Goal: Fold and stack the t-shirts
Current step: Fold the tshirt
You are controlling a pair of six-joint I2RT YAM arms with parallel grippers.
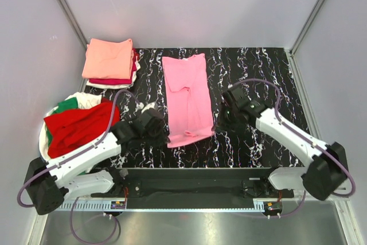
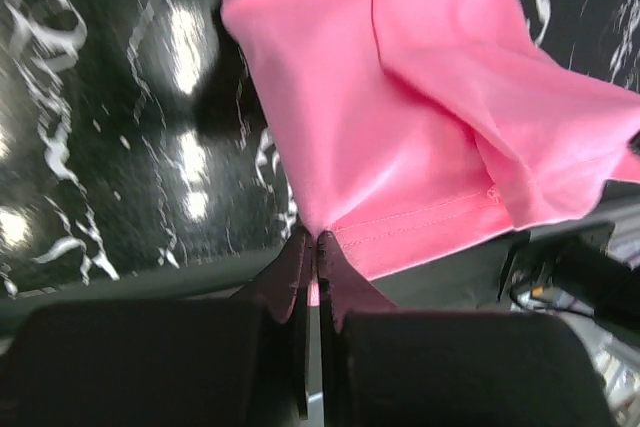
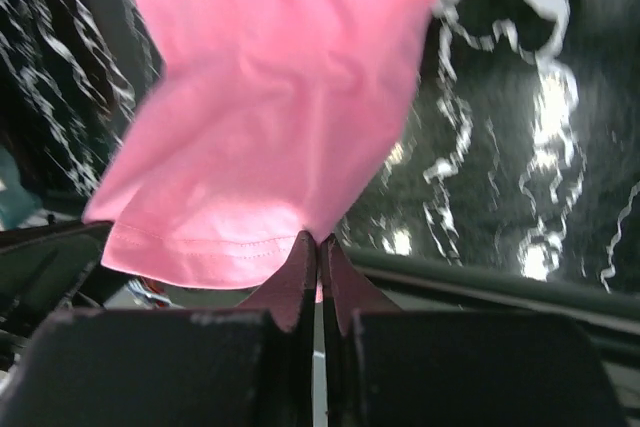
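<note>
Top external: the pink t-shirt (image 1: 186,98) lies as a long, narrow strip down the middle of the black marbled table (image 1: 258,73), sleeves folded inward, neck end at the far side. My left gripper (image 1: 167,137) sits at the near left corner of its hem and my right gripper (image 1: 216,127) at the near right corner, one on each side of the cloth. At the far left corner of the table a folded stack (image 1: 110,64) stands well apart from the pink one, a salmon-orange t-shirt on top, with red and white edges showing beneath. Nearer, at the left edge, a loose heap (image 1: 77,124) shows a crumpled red t-shirt over bits of green and white

Left wrist: my left gripper (image 2: 316,243) has its fingers pressed together, pinching the stitched hem corner of the pink t-shirt (image 2: 400,117), which spreads away over the table (image 2: 100,147); a folded flap lies on top at the right

Right wrist: my right gripper (image 3: 318,243) is likewise pinched tight on the hem's other corner, the pink t-shirt (image 3: 270,97) hanging slack above the table (image 3: 520,127)
</note>
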